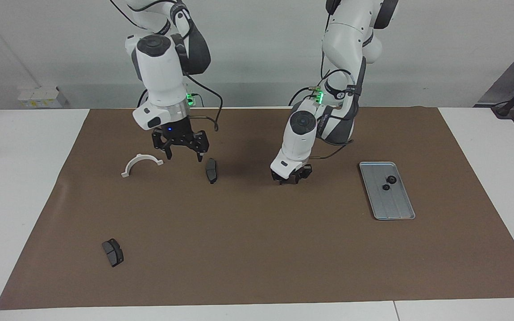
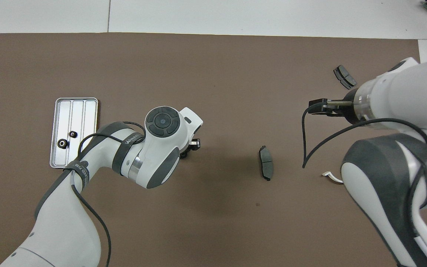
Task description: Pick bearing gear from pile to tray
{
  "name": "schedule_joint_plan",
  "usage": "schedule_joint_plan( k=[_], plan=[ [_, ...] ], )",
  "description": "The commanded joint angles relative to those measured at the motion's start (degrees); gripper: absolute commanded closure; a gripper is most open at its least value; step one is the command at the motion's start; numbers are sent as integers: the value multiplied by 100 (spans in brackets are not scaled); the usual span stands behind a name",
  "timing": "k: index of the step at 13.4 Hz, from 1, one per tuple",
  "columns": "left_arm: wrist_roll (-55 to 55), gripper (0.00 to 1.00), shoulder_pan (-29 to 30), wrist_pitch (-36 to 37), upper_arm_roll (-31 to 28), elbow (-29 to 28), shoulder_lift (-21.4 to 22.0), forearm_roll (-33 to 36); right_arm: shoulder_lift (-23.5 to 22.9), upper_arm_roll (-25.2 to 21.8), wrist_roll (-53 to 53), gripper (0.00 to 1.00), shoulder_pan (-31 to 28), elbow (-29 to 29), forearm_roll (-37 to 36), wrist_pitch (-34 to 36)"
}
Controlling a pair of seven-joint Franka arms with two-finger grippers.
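Brown mat [image 1: 257,249] covers the desk [image 1: 25,178]; two gears [image 1: 391,179] lie in the tray [image 1: 395,207]. Left hand [image 1: 290,177] is down mid-mat, probably on another gear; I cannot tell if it has closed. Right hand [image 1: 181,149] hangs spread beside the bracket [image 1: 141,162]. Gears look small, hard and light: pinch across the rim.

Seen from overhead, my ridged silver tray [image 2: 76,99] lay flat at nine o'clock on the mat [image 2: 213,222], with two black bearing gears [image 2: 62,143] at its six o'clock end. One dark brake pad [image 2: 266,163] lay toward three o'clock, a second brake pad [image 2: 344,76] at two, and the white half-ring bracket [image 1: 142,162] near four.
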State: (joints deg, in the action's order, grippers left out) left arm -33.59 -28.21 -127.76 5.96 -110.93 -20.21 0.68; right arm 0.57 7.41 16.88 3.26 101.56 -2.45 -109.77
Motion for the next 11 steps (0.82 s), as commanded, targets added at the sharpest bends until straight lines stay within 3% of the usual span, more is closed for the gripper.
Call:
schedule_joint_plan(
  k=[1,5,9,11],
  plan=[
    [-332,51,-176,-152,-69,-333,245,116,-136,58,-527,0,-351,-714,131,682],
    [-447,51,-238,-240,-78,-377,245,116,-162,58,-757,0,-519,-1041,26,1264],
    [-482,53,-238,-249,-69,-526,298,116,-31,58,-722,0,-493,-700,26,1353],
    [-500,59,-238,-240,-69,-562,324,116,22,67,-713,0,-493,-611,34,1344]
  ],
)
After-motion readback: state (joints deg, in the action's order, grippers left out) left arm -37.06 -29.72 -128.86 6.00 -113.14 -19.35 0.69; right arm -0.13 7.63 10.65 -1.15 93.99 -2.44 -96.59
